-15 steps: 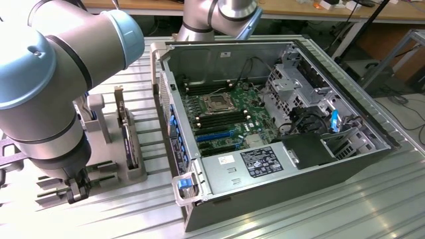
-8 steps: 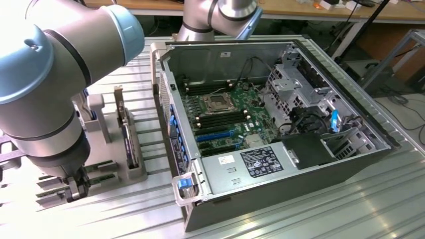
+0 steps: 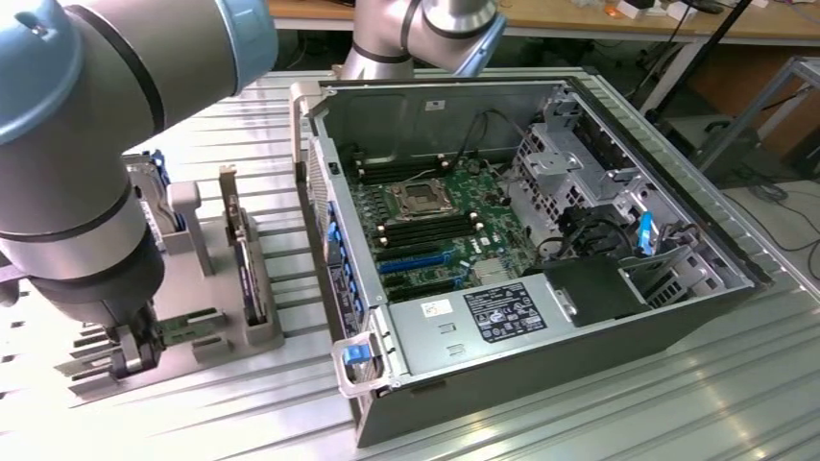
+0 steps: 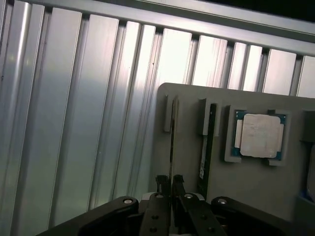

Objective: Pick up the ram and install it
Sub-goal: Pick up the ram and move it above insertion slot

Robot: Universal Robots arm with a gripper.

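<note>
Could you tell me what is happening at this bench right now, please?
A robot arm holds its tool low over a grey holder that sits beside an open computer case. The tool looks closed on one ram stick, which is held on edge just above a slot of the holder and is already lifted out. A second stick and a processor chip sit in neighbouring recesses. The motherboard inside the case lies exposed.

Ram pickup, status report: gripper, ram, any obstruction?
Gripper shut on ram, edge-on just above gray holder. Second ram beside it, apart. Nothing in the way.
</note>
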